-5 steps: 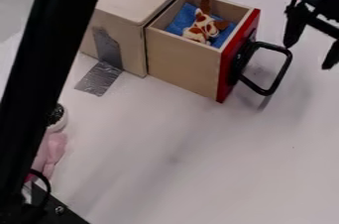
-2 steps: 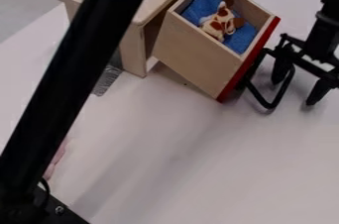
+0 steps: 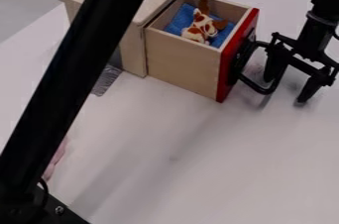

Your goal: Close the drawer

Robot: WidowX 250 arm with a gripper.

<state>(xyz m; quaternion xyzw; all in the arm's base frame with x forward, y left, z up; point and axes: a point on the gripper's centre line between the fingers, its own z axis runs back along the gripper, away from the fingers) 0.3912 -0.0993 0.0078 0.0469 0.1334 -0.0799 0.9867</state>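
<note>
Wood cabinet (image 3: 134, 49) on the left, grey tape (image 3: 106, 80) at its foot on the desk (image 3: 165, 168). Drawer (image 3: 182, 64) sits just right of it, pulled well out, plush toy (image 3: 202, 25) on blue cloth (image 3: 175, 20) inside. Black handle (image 3: 257, 86) on the red front (image 3: 238, 54). End effector (image 3: 285, 89) at the handle, fingers wide apart, nothing gripped; can't tell if one touches the loop. Risks: off-centre push skews and jams the drawer; finger hooked in the loop drags it out on retreat.
</note>
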